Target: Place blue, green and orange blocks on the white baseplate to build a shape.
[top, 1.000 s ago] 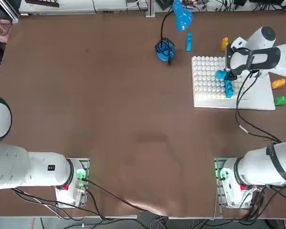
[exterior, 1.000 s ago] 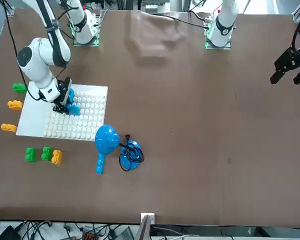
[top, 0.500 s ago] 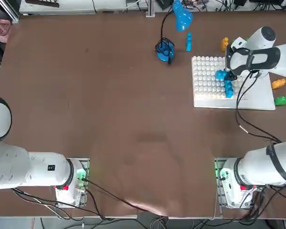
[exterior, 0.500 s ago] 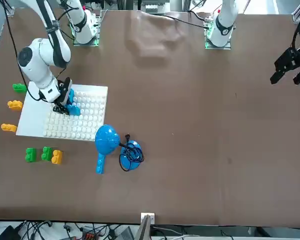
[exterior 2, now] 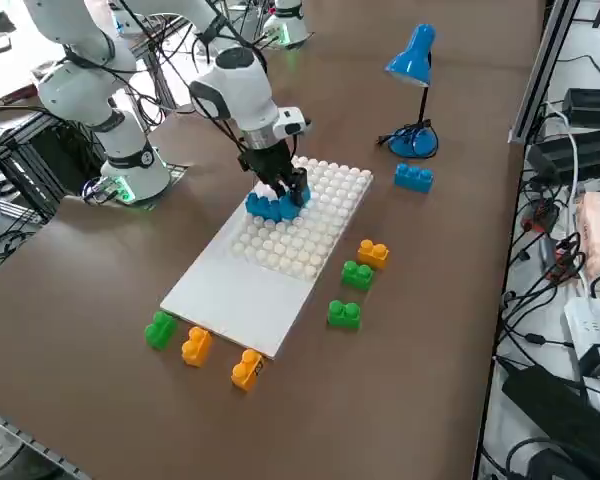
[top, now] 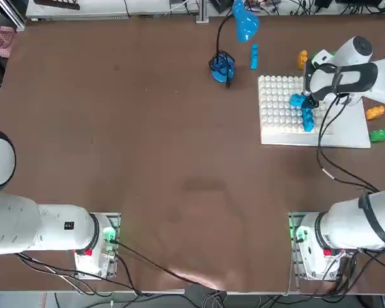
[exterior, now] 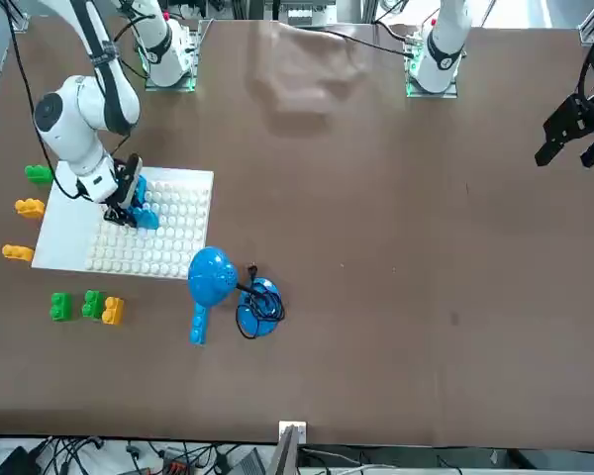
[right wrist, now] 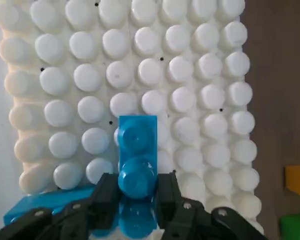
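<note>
Partly claw [right wrist: 138, 200]-hidden blue block [right wrist: 136, 165]

A broad, matte brown counter [top: 179, 160] fills nearly every view, evenly lit with no hard shadows. Beyond the counter's far edge, tangled black cables [top: 295, 6] lie along a pale strip. In the right side view, more black cables [exterior 2: 555, 250] run down the gap just beside the counter's long edge, near a white power strip [exterior 2: 595, 335] and flat black boxes [exterior 2: 590, 105]. At the counter's opposite side stands a black metal frame [exterior 2: 20, 160].
</note>
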Controlling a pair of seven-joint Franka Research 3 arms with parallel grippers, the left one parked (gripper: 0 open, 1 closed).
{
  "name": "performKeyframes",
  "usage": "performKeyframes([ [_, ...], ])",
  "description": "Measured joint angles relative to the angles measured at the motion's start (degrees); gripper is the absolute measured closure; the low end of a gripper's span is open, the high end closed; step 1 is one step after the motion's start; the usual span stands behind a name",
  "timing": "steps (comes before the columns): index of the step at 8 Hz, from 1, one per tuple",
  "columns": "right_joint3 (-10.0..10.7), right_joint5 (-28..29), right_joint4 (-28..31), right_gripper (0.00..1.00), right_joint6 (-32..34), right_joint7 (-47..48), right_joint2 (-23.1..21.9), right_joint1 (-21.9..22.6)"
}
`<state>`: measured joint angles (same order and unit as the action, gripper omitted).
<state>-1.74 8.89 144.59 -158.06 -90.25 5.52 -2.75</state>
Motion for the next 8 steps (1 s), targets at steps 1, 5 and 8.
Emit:
performKeyframes([
  [1,0.0,0.1,0.0,0.62,0.0,0.1,0.0,0.0],
  [5,0.0,0.2,-0.6,0.62,2.4,0.1,-0.8,0.0],
  [8,0.0,0.2,-1.1,0.62,6.1,0.1,-2.9,0.0],
])
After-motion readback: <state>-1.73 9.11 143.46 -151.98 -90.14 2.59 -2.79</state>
